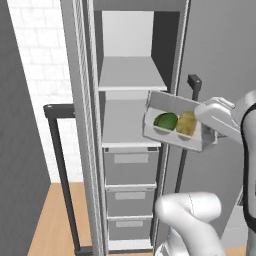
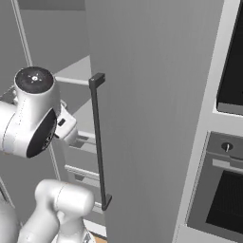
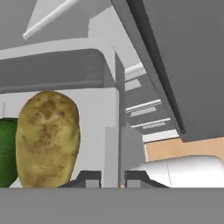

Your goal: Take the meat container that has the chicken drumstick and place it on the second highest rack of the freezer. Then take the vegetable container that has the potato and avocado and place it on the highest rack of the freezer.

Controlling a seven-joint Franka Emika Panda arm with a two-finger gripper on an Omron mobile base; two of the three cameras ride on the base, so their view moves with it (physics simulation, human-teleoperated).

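The vegetable container [image 1: 170, 102], a pale grey tray, hangs tilted in front of the open freezer [image 1: 130, 30]. It is level with the second highest rack [image 1: 122, 125] and below the highest rack [image 1: 131, 75]. Inside it lie the green avocado [image 1: 165, 120] and the yellow-brown potato [image 1: 187, 123]. My gripper [image 1: 207, 136] is shut on the tray's right rim. In the hand view the gripper [image 3: 112, 179] pinches the tray wall [image 3: 57, 70], with the potato [image 3: 48, 138] and avocado [image 3: 6, 151] to its left. The meat container with the chicken drumstick is out of view.
Three grey drawers [image 1: 131, 167] sit under the racks. The open freezer door [image 2: 152, 95] with its dark bar handle [image 2: 97, 142] stands close on the arm's right. A black-glass oven [image 2: 228, 190] is further right. Another dark bar handle [image 1: 60, 165] stands left of the freezer.
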